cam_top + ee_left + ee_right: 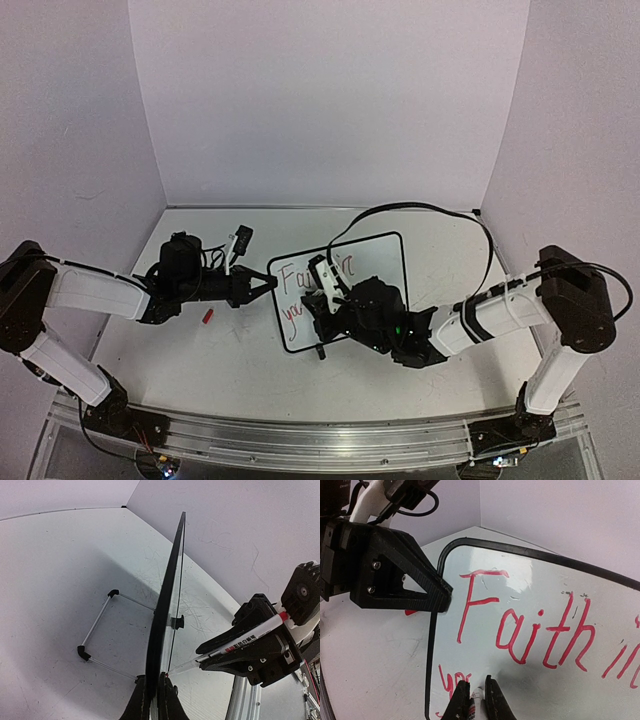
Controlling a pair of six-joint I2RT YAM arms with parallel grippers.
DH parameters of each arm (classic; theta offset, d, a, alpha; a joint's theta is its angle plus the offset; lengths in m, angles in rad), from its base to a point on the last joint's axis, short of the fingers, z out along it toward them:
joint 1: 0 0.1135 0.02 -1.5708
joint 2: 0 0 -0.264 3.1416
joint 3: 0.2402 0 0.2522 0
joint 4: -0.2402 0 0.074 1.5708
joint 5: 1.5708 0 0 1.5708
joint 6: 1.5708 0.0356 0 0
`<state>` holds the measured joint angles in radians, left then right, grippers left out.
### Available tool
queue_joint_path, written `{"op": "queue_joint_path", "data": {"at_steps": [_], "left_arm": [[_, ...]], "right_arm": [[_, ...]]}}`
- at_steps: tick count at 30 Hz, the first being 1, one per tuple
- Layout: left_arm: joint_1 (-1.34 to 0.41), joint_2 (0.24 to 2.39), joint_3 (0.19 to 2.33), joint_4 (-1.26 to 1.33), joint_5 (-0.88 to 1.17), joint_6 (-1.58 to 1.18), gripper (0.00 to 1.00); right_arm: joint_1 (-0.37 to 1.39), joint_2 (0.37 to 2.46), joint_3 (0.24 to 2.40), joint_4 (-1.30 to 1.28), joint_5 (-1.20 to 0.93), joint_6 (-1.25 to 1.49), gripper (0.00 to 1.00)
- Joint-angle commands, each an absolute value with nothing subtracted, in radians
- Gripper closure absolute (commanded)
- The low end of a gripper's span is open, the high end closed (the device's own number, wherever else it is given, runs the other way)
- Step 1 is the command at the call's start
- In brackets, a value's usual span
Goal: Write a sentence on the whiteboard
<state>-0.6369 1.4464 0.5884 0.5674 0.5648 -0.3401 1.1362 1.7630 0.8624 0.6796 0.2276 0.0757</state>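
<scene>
The whiteboard (385, 258) stands tilted at mid-table, black-framed, with red writing: "Faith in" (520, 630) on top and "yo" plus part of another letter (451, 679) below. My left gripper (268, 287) is shut on the board's left edge; in the left wrist view its fingers (156, 700) pinch the frame (170, 590), seen edge-on. My right gripper (477, 685) is shut on a red marker (472, 707), whose tip touches the board just right of the lower writing. From the left wrist, that marker (240, 642) slants down to the board face.
A small red cap (209, 316) lies on the table left of the board. A wire stand with black feet (95, 630) props the board from behind. White walls close in the back and both sides. A metal rail (300, 440) runs along the near edge.
</scene>
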Motion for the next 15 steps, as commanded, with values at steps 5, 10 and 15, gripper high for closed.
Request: {"op": "queue_joint_path", "data": {"at_steps": [5, 10, 15], "left_arm": [[-0.637, 1.424, 0.6, 0.574, 0.559, -0.311, 1.0], [-0.637, 1.423, 0.598, 0.575, 0.558, -0.311, 1.0], [-0.637, 1.424, 0.6, 0.574, 0.557, -0.31, 1.0]], "right_arm": [[1.106, 1.747, 0.91, 0.697, 0.293, 0.049, 1.0], [1.106, 1.737, 0.902, 0.697, 0.294, 0.054, 1.0], [1.107, 1.737, 0.898, 0.697, 0.292, 0.056, 1.0]]}}
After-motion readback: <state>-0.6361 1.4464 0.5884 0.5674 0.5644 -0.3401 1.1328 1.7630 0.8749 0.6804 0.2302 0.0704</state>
